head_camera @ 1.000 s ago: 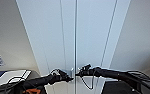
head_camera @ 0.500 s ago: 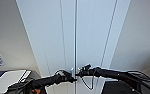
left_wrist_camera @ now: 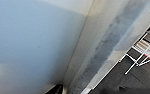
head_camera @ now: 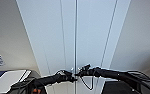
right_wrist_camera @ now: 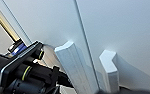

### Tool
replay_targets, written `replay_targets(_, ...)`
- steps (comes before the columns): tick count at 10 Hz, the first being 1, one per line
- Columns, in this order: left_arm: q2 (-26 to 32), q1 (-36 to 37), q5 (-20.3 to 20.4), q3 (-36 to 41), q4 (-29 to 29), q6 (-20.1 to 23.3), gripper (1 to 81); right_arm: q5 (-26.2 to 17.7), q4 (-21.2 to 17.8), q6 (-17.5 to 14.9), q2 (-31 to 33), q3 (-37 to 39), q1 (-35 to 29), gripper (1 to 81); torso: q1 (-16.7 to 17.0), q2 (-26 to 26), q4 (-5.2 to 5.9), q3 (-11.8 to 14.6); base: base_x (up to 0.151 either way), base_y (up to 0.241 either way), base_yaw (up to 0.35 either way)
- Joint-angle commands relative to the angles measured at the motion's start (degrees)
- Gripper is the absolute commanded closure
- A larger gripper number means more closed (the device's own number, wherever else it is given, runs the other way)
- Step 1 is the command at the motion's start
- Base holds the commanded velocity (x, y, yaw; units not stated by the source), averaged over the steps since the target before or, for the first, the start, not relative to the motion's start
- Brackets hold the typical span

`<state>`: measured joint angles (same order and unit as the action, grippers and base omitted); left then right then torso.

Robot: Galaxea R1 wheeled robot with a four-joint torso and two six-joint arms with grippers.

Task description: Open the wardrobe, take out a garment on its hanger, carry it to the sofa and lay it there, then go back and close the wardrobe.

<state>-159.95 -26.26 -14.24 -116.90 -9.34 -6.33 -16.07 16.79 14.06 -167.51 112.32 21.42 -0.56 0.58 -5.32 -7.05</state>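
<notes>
The wardrobe (head_camera: 76,37) stands shut directly ahead, its two vertical handles (right_wrist_camera: 77,67) flanking the centre seam. The left gripper (head_camera: 70,77) and the right gripper (head_camera: 81,71) both reach these handles, one each side; I cannot tell whether their fingers are closed.

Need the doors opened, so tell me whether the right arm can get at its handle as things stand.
Probably yes. The right gripper is right at the wardrobe's closed centre seam, where the handles stand, with nothing between. Whether its fingers are on one, I can't tell.
</notes>
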Motion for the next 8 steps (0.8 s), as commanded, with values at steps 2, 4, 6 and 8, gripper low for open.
replay_targets(2, 1.38, 13.29, 6.33, 14.47, -0.15, 0.97, 1.0, 2.26, -0.18, 0.45, -0.48, -7.65, -6.35, 1.0, 0.00, 0.00, 0.00, -0.02, 0.000, 0.000, 0.000)
replay_targets(4, 3.14, 10.84, 6.24, 21.43, -1.12, 0.97, 1.0, 2.80, -0.18, 0.45, 0.66, -11.77, -3.79, 1.0, -0.06, -0.02, 0.00, -0.04, 0.000, 0.000, 0.000)
replay_targets(6, 7.08, 6.19, 6.24, 28.20, -3.92, 1.05, 1.0, 4.29, -0.18, 0.36, 3.38, -15.91, -0.98, 1.0, -0.09, -0.05, 0.00, -0.04, 0.000, 0.000, 0.000)
replay_targets(8, 12.27, -0.49, 6.33, 34.71, -7.80, 0.97, 1.0, 5.70, -0.18, 0.36, 6.73, -20.57, 0.78, 1.0, -0.13, -0.09, 0.00, -0.04, 0.000, 0.000, 0.000)
